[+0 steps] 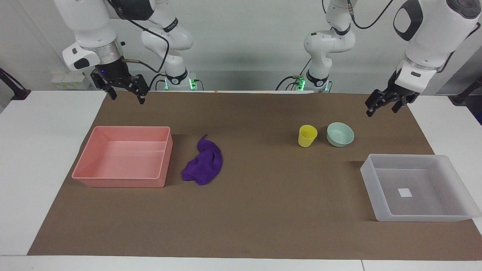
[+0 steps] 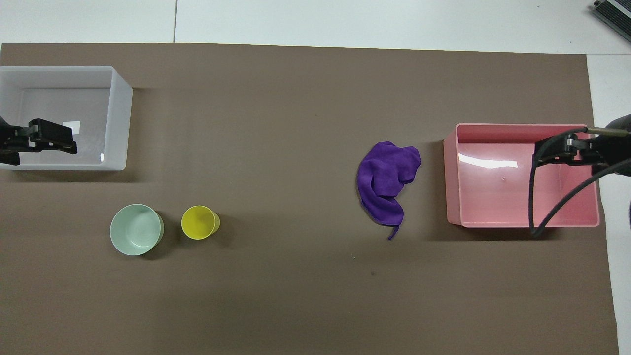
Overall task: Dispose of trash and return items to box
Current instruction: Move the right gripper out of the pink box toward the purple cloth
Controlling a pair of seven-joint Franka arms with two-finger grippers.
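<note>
The right gripper (image 1: 126,92) hangs in the air at the right arm's end of the table, raised over the pink bin. Its 2 fingers stand apart and hold nothing. In the overhead view the right gripper (image 2: 549,150) overlaps the pink bin, yet the facing view shows it high above and not touching.

Below this gripper sits the pink bin (image 1: 86,165), an opaque rectangular tub with only its bare floor showing inside. Just beside the bin, toward the middle of the table, the purple rag (image 1: 205,163) lies crumpled on the mat, apart from the bin's wall and well apart from the right gripper.

The left gripper (image 1: 384,105) hangs in the air at the left arm's end of the table, tilted down, its 2 fingers parted and gripping nothing. In the overhead view the left gripper (image 2: 54,138) overlaps the translucent box. That translucent box (image 1: 371,180) rests on the mat below it; inside is nothing but a small white label (image 1: 405,192) on its floor.

The mint-green bowl (image 1: 340,134) and the yellow cup (image 1: 307,136) stand upright on the mat just beside each other, not touching, outside both containers. The bowl is the one nearer the left gripper; the cup stands on the bowl's side toward the rag. Both look hollow inside.
</note>
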